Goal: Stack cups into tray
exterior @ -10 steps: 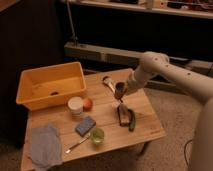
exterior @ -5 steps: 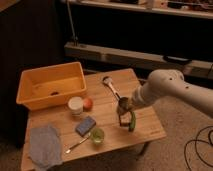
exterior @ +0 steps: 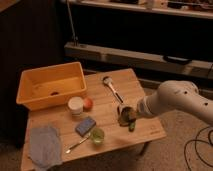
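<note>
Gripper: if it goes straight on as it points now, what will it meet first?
Probably the green object just below the dark brown cup it holds, near the right edge of the table; depth is unclear.

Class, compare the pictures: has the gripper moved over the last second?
Yes. The gripper has come toward the near edge of the table, a little farther from the yellow tray, which has stayed put.

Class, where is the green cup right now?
In the camera view, the green cup stands near the table's front edge, just in front of the blue sponge, with the gripper high over the table to its right in the picture.
</note>
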`<action>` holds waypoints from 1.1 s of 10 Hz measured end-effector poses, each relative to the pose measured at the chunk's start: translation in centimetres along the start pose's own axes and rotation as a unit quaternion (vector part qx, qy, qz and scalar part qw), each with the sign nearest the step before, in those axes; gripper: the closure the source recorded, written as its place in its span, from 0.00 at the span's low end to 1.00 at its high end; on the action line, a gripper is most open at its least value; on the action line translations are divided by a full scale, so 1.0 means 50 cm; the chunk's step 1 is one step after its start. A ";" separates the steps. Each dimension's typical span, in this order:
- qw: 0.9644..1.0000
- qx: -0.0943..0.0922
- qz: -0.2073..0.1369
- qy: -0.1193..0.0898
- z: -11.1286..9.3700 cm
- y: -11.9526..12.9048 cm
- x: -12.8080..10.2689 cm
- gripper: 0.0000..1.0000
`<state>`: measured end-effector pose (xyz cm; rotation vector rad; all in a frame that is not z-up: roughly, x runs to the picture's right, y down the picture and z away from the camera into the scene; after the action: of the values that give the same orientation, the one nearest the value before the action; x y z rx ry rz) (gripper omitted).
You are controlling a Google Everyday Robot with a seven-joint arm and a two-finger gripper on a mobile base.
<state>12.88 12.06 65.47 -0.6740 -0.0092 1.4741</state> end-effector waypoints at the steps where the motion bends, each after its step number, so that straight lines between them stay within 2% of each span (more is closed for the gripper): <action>1: 1.000 0.000 -0.001 0.000 0.000 0.001 0.000 0.82; 4: 1.000 -0.001 -0.005 0.003 0.000 0.004 -0.001 0.82; 5: 1.000 -0.002 -0.021 0.014 -0.004 0.015 0.000 0.82; 6: 0.998 -0.007 -0.053 0.024 -0.007 0.043 0.001 0.82; 8: 0.992 -0.013 -0.119 0.044 -0.019 0.106 0.037 0.82; 11: 0.984 -0.010 -0.164 0.074 -0.004 0.156 0.052 0.82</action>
<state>6.21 13.96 61.02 -0.7589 -0.0194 1.1076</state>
